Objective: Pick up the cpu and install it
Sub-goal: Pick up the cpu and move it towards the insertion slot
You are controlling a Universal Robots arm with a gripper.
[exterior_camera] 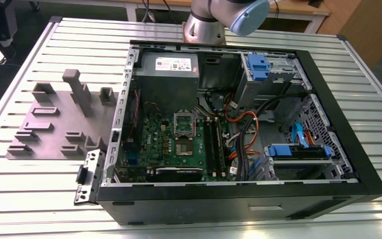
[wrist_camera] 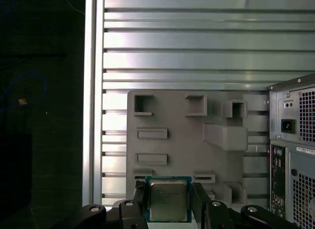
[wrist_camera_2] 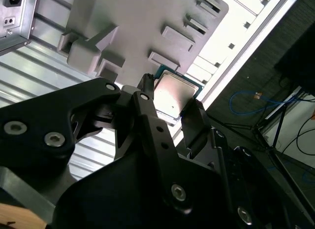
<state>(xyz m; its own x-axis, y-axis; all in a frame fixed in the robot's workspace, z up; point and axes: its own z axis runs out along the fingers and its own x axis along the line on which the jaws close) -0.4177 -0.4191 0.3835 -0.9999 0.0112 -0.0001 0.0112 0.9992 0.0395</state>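
Plainly, the pincer (wrist_camera: pixel 169 197) is closed narrow on the cpu (wrist_camera: pixel 169 199). In both wrist views, a black finger (wrist_camera: pixel 139 198) sits against each of two opposite edges of the chip, and its silvery top faces the cameras. In the second wrist view the cpu (wrist_camera_2: pixel 174 95) shows a thin greenish rim between the fingers (wrist_camera_2: pixel 197 121) of the pincer (wrist_camera_2: pixel 170 98). The pads seem to press on the chip's edges, though the actual contact is shadowed.

Beneath the held chip lies a grey moulded fixture plate (wrist_camera: pixel 172 145) with raised blocks and shallow rectangular pockets. It rests flat on the slatted aluminium desk (wrist_camera: pixel 197 42). The cpu hangs over the plate's edge region, apart from it. Beside the plate stands the rear of the computer case (wrist_camera: pixel 295 140), with its power inlet and vent grille.

In the exterior view, the fixture plate (exterior_camera: pixel 51 124) lies on the desk (exterior_camera: pixel 38 194) at the exterior view's left, just beside the open black computer case (exterior_camera: pixel 244 204). Inside the case are the green motherboard (exterior_camera: pixel 171 144) with its silver socket frame (exterior_camera: pixel 183 122), a grey power supply box (exterior_camera: pixel 167 69), bundled cables and two blue drive caddies (exterior_camera: pixel 257 67). The arm's pale blue joint cap (exterior_camera: pixel 247 17) rises behind the case.
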